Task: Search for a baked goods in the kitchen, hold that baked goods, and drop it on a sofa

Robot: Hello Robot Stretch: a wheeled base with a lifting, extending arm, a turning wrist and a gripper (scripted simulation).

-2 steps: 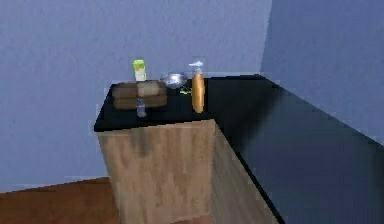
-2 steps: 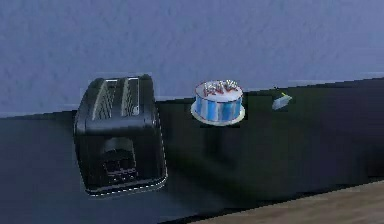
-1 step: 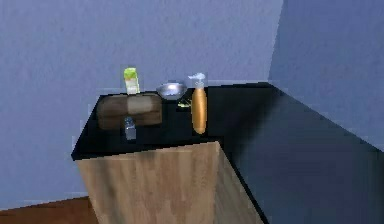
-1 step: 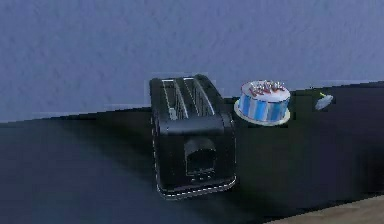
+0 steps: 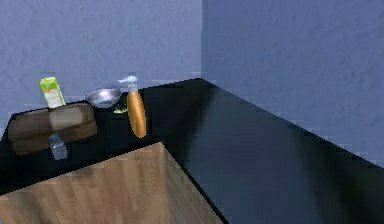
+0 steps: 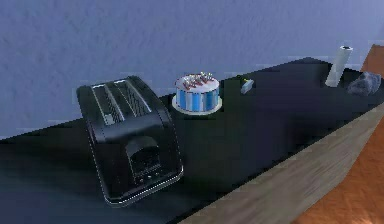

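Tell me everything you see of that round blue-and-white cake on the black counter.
The round cake stands upright on the black countertop, its side striped blue and white, its top white with dark reddish bits. It looks whole. It sits beside the black two-slot toaster, seemingly apart from it.

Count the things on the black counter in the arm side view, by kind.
Black two-slot toaster: 1
Blue-and-white striped round cake: 1
White upright cylinder: 1
Small greyish things, too small to name: 2
Total: 5
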